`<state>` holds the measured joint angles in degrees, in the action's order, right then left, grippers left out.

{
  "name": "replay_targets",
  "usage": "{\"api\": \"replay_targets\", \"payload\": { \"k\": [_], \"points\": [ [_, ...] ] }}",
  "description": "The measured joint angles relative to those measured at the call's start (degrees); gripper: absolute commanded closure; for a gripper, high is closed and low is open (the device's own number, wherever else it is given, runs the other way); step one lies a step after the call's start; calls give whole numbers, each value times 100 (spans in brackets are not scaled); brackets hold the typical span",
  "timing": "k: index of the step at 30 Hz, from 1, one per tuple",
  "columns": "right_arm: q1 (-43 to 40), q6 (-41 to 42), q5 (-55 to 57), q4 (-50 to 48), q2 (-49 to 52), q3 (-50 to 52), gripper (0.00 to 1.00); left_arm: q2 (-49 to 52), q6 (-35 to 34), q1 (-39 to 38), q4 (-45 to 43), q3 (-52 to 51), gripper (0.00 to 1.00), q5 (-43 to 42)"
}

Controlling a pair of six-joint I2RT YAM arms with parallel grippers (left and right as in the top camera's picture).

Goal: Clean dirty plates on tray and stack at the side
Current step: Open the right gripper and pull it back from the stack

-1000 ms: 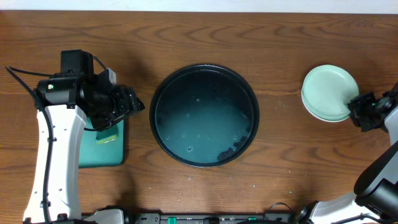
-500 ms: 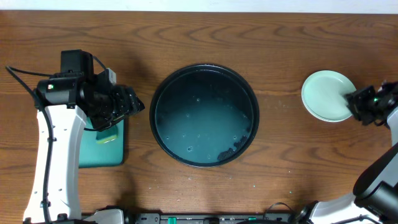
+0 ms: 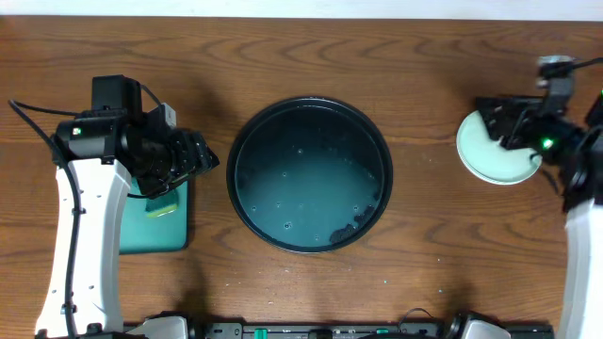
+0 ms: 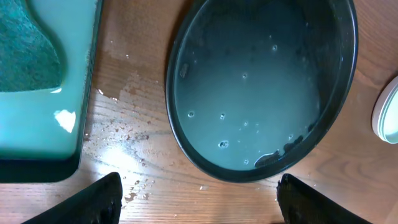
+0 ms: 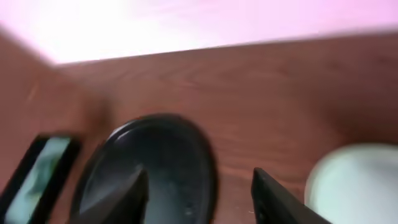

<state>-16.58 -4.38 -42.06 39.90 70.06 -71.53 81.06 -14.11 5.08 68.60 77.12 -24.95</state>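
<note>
The large black tray (image 3: 309, 175) sits mid-table holding only a film of teal-tinted water and bubbles; no plate is on it. It also fills the left wrist view as the wet tray (image 4: 249, 81). The plates (image 3: 495, 155) lie stacked on the wood at the far right, a mint-green one on top. My right gripper (image 3: 492, 122) hovers over the stack's far edge, open and holding nothing. In its blurred view the right gripper (image 5: 199, 199) frames the tray (image 5: 155, 162), with the plates (image 5: 360, 180) at lower right. My left gripper (image 3: 203, 155) hangs open and empty left of the tray.
A rectangular teal tray (image 3: 155, 231) with a sponge (image 3: 162, 205) lies under the left arm, seen close as the teal tray (image 4: 43, 124) and sponge (image 4: 25, 50). Water drops dot the wood beside it. A plate's edge (image 4: 388, 115) shows at the right.
My right gripper left the stack's right rim, rose and swung to its far side, and opened. The plates stayed in place. The left arm has not moved.
</note>
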Motion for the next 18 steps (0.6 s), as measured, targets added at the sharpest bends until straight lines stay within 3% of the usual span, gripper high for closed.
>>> {"api": "replay_targets", "payload": {
  "k": [4, 7, 9, 10, 18],
  "points": [
    [625, -623, -61, 398, -769, 0, 31, 0, 2, 0, -2, 0, 20, -2],
    [1047, -984, -90, 750, -1290, -2, 15, 0, 0, 0, 0, 0, 20, 0],
    [1270, -1178, -114, 962, -1554, -2, 11, 0, 0, 0, 0, 0, 20, 0],
    [1346, -1233, -116, 1036, -1637, -2, 1, 0, 0, 0, 0, 0, 20, 0],
    [1506, -1355, -125, 1296, -1878, -4, 1, 0, 0, 0, 0, 0, 20, 0]
  ]
}}
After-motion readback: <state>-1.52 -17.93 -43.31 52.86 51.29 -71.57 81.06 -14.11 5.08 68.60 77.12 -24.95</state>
